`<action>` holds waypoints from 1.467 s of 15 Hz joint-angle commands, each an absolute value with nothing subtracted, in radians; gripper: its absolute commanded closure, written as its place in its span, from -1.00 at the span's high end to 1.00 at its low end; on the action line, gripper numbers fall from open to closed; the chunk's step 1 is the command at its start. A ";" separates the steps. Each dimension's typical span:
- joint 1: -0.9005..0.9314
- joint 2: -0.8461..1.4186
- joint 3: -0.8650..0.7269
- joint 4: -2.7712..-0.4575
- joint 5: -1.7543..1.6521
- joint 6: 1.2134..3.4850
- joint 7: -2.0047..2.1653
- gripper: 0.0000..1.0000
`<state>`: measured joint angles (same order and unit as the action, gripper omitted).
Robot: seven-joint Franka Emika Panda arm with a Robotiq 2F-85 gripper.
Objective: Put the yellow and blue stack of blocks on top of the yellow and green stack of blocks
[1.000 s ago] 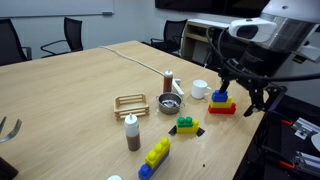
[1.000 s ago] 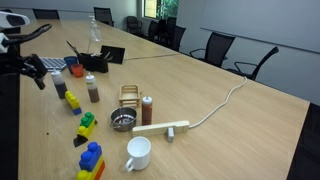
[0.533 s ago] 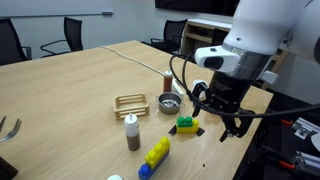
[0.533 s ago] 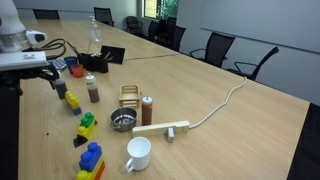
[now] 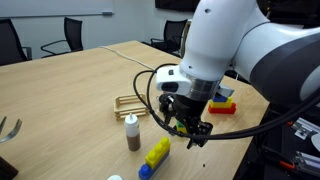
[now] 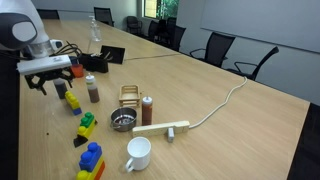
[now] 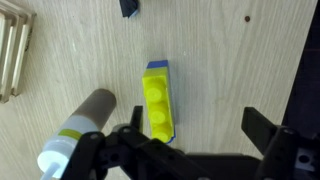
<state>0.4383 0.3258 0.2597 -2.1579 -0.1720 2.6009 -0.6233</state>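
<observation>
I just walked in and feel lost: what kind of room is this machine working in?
Probably an office meeting room: a long pale wooden conference table, black swivel office chairs drawn up around it, and a white ceramic mug standing on top.

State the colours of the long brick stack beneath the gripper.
The stack is yellow with a blue end; clearest in the wrist view.

Exterior views cross the table [image 5: 70, 90]; wrist looks down.
</observation>
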 commanded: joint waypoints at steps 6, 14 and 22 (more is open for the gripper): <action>0.399 0.352 0.302 -2.135 -0.246 2.611 -0.605 1.00; 0.416 0.517 0.279 -1.990 -0.431 2.651 -0.519 1.00; 0.399 0.604 0.291 -1.948 -0.413 2.635 -0.529 1.00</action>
<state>0.4178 0.5835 0.2766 -1.9612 -0.4028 2.6432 -0.5272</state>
